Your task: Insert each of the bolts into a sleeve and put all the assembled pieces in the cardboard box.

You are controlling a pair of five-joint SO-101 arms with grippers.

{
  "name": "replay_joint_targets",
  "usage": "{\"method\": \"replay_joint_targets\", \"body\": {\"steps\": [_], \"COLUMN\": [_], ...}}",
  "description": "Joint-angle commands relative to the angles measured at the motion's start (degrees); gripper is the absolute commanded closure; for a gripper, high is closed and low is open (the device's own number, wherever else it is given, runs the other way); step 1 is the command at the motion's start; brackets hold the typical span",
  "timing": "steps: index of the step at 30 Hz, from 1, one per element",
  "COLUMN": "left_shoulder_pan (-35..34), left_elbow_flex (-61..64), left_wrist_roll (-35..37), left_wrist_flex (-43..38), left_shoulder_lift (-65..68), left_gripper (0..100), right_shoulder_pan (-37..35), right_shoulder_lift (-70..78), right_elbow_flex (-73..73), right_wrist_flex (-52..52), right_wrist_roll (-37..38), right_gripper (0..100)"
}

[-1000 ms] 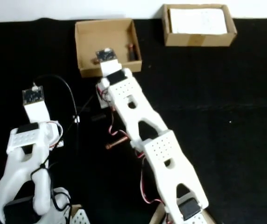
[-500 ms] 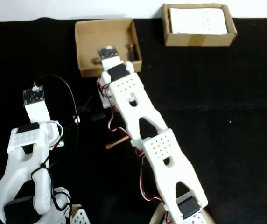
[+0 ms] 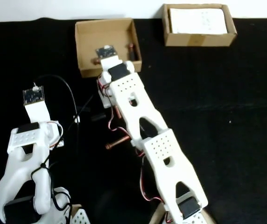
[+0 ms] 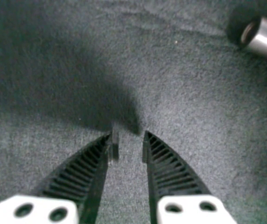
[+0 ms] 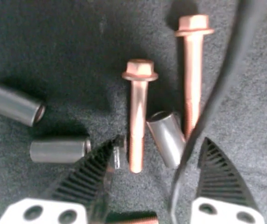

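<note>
No text, label or number is legible — none.

The high camera is fixed off the arms, above the near end of the bench [image 3: 227,121]. It looks steeply down and forward across the bench at wide range. Its field covers the left arm [image 3: 26,154] and right arm [image 3: 143,121] from base to wrist, and the cardboard box [image 3: 87,71] and a second box [image 3: 199,39] at the far edge.

The left wrist camera sits behind its own jaws. It faces along them onto the dark cloth at close range, with a sleeve [image 4: 264,39] farther off.

The right wrist camera is mounted likewise, close above two bolts [image 5: 138,116] and loose sleeves [image 5: 168,137].

All three views share the cloth-covered bench surface.
</note>
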Motion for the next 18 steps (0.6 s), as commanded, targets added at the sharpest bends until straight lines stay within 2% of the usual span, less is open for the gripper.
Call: {"method": "replay_joint_targets", "body": {"steps": [1,8,14,18], "left_shoulder_pan": [-0.3,-0.3,-0.3,-0.3], "left_elbow_flex": [-2.0,-2.0,-2.0,-2.0], "left_wrist_roll": [0.2,0.2,0.1,0.1], "left_wrist_flex": [0.3,0.3,0.3,0.3], "left_shoulder_lift": [0.0,0.0,0.0,0.0], "left_gripper": [90,90,90,90], "right_shoulder_pan": [0.7,0.8,2.4,2.5], "right_shoulder_lift": [-0.6,-0.4,-0.6,-0.6], "right_elbow_flex": [-2.2,-0.9,2.0,2.0], "right_wrist_flex": [-0.8,-2.5,2.5,4.3], "right_wrist_roll": [0.8,2.5,15.5,21.0], "right_gripper": [75.5,75.6,75.6,75.6]}}
